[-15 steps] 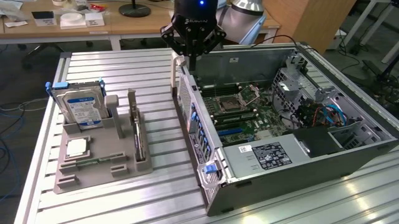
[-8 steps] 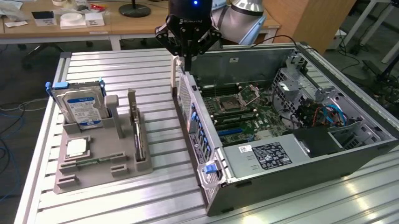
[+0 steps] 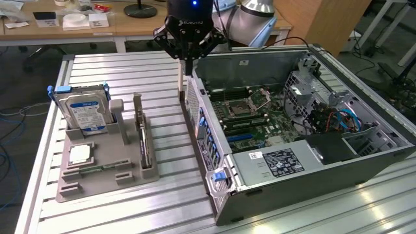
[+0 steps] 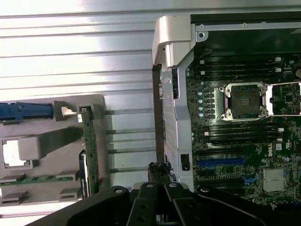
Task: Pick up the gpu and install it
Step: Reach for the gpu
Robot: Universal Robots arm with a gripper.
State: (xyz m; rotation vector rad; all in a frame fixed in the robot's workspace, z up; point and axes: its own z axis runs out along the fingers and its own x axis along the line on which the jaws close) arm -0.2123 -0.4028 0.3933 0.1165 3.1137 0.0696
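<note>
Black gripper (image 3: pixel 188 68) points straight down, jaws clenched on nothing, away from a thin brownish circuit card, the gpu (image 3: pixel 180 83). The card stands upright, seen edge-on, in the parts tray outside the open grey metal computer case (image 3: pixel 364 161) at four o'clock. Its bracket end is hard to make out. The grey plastic parts tray (image 3: pixel 78 187) lies at eight o'clock.
</note>
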